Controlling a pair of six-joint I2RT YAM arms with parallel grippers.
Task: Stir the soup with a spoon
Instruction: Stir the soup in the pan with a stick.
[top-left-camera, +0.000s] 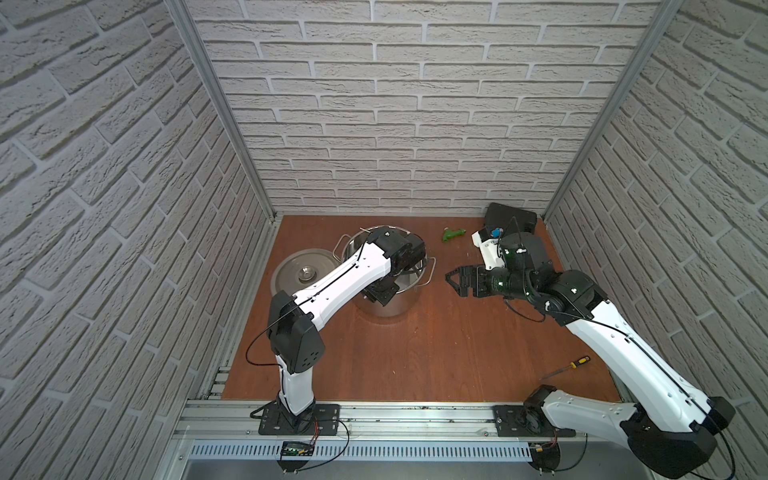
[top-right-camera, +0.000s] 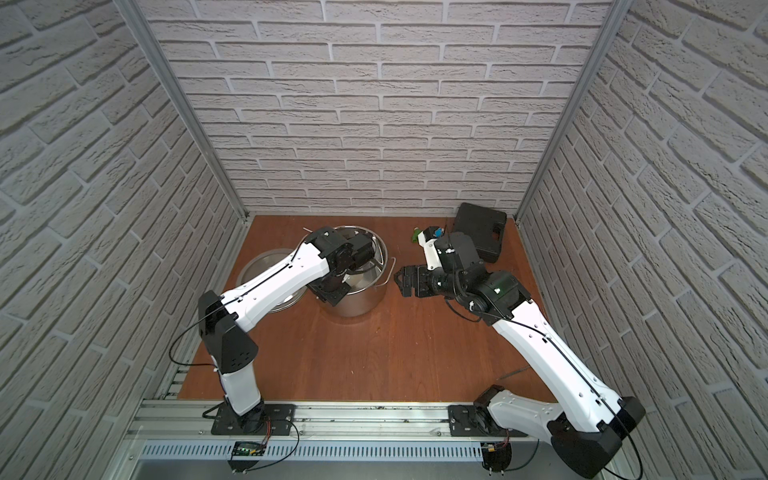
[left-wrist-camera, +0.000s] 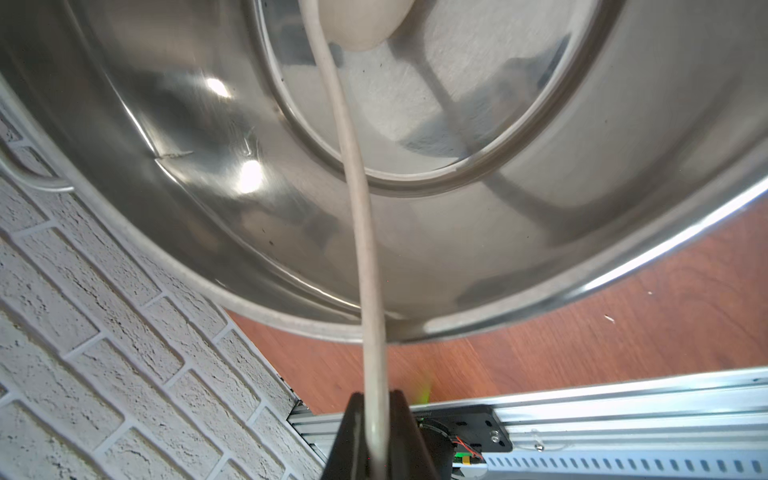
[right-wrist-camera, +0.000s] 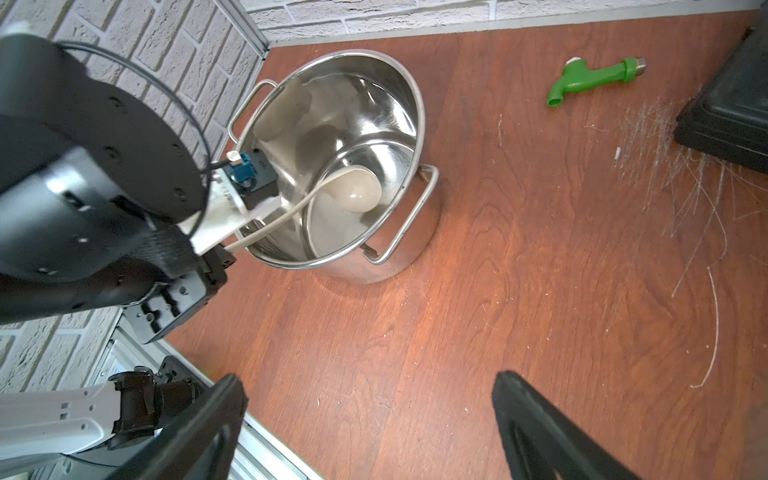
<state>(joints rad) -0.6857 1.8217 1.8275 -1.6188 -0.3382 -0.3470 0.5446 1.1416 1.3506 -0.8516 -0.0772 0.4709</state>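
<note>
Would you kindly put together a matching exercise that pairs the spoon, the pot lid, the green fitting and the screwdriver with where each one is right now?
Things:
1. spoon
2. pot lid
3. green fitting
4. screwdriver

Places:
A. near the front edge of the table
B. its bowl inside the steel pot
C. flat beside the pot, on the side away from the black case
D. near the back wall, between the pot and the black case

Pairs: 1-B, 2-C, 3-D, 4-A.
</note>
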